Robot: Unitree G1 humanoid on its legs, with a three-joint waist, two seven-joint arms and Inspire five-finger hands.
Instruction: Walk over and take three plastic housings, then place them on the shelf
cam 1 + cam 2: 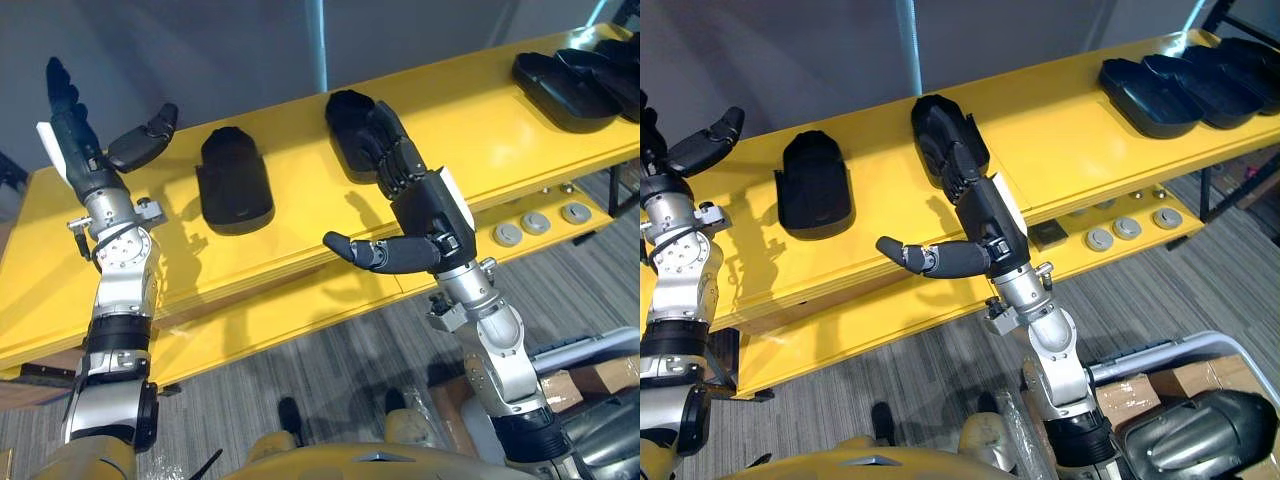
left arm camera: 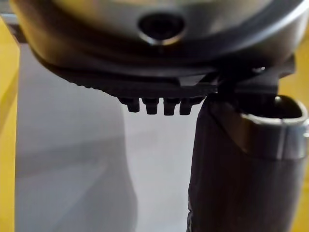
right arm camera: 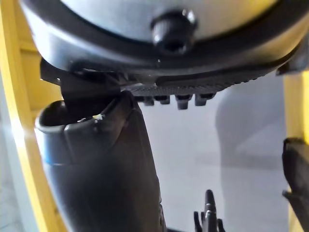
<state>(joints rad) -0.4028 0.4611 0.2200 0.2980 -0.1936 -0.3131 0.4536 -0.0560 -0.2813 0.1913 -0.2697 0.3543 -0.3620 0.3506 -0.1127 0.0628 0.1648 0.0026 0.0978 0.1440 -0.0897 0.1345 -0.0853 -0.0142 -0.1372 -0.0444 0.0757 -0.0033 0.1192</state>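
Right hand (image 1: 425,215) open, fingers straight, thumb out, fingertips over one black plastic housing (image 1: 350,125); contact unclear. Long yellow tabletop (image 1: 480,130) carries the black housings. Stacked black housings (image 1: 575,80) sit at its right end. Second black housing (image 1: 232,180) lies left of the first. Left hand (image 1: 80,150) open, empty, raised near tabletop's left end.

On the long yellow shelf board (image 1: 300,255) before me lie two black plastic housings side by side: one (image 1: 233,180) on the left and the other (image 1: 350,125) to its right, with my right hand (image 1: 430,210) over its near end. My left hand (image 1: 75,140) stands left of both. A row of overlapping black housings (image 1: 575,80) lies far right, with grey round discs (image 1: 536,223) on the lower ledge nearer me
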